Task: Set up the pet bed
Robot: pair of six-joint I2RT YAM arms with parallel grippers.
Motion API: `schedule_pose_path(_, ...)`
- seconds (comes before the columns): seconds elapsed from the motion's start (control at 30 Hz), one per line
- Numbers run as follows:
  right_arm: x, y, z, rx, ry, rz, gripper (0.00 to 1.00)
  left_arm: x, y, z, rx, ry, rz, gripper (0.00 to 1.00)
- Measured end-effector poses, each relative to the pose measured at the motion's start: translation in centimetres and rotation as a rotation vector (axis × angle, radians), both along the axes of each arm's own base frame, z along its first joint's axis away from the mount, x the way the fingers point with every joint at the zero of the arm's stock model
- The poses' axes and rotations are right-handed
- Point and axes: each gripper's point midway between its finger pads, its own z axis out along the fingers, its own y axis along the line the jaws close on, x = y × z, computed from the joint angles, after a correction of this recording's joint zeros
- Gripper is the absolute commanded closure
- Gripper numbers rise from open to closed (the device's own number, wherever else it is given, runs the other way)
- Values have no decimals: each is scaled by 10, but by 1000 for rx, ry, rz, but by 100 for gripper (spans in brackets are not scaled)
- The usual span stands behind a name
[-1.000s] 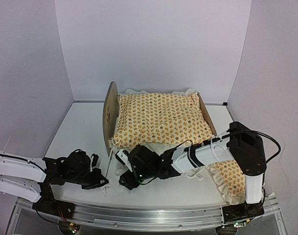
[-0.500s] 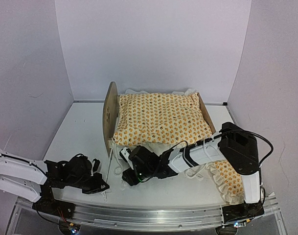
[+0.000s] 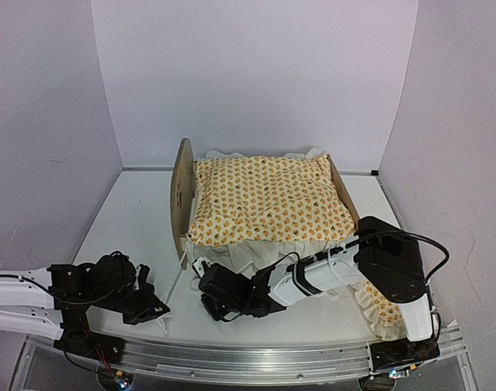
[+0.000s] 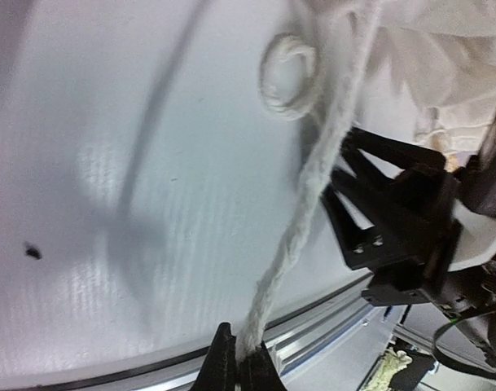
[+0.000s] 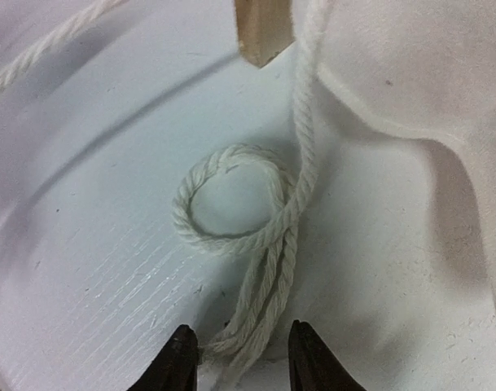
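Pinching: left gripper (image 4: pixel 238 350) clamped on white cord (image 4: pixel 313 175) | right gripper (image 5: pixel 243 350) half open, cord strands between its fingers (image 5: pixel 178 362), loop (image 5: pixel 231 242) just ahead.

Two of a kind: left arm (image 3: pixel 24 297) and right arm (image 3: pixel 333 273), clad in glossy white shells along the links, with matte black housings at every joint. Big black boxy elbow block on the right, looped by a thin black cable (image 3: pixel 445 254). Black wrists, cluttered with short dark wires. Left gripper (image 3: pixel 154 308) and right gripper (image 3: pixel 208 300) all black, angular in the bracket, with two small screws (image 4: pixel 370 241) set in it. Fingers (image 5: pixel 176 362) dark, smooth, rounded at the tips
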Motion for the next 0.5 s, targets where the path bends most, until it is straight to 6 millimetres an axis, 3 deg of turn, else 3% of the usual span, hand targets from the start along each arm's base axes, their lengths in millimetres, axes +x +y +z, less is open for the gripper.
schedule_pose_path(0.17,2,-1,0,-11,-36,-22,99,-4,10,3,132,56,-2,100)
schedule_pose_path(0.27,1,0,1,-1,-39,-14,100,-1,11,8,156,42,6,100)
schedule_pose_path(0.37,-2,1,6,3,-34,6,100,3,20,-4,230,33,17,100)
schedule_pose_path(0.43,-5,3,21,22,-28,29,100,5,25,-15,291,29,14,100)
schedule_pose_path(0.5,-9,6,49,75,-24,49,100,6,28,-24,337,26,-1,100)
